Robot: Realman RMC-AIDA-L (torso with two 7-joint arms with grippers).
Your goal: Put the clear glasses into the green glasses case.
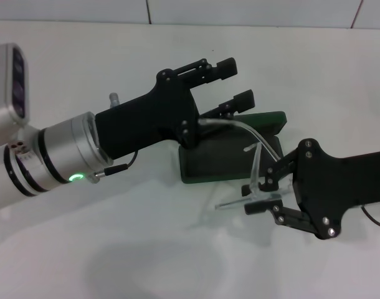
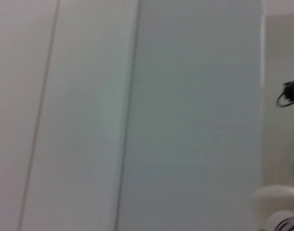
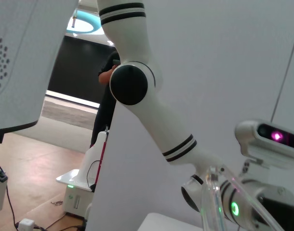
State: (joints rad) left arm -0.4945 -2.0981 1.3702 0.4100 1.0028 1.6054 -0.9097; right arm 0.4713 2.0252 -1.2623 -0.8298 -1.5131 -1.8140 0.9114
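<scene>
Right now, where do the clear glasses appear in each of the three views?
Head view: the glasses are right of centre, over the near end of the case, pinched by the right gripper.
Left wrist view: not in it.
Right wrist view: a clear part rises from the bottom edge, right of centre.
Shared landmark: the left arm's green light.

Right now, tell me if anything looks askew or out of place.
The glasses are askew: pinched in the right gripper, tilted, with one temple arching over the open case and the other jutting out above the table. The left gripper is open above the case lid.
</scene>
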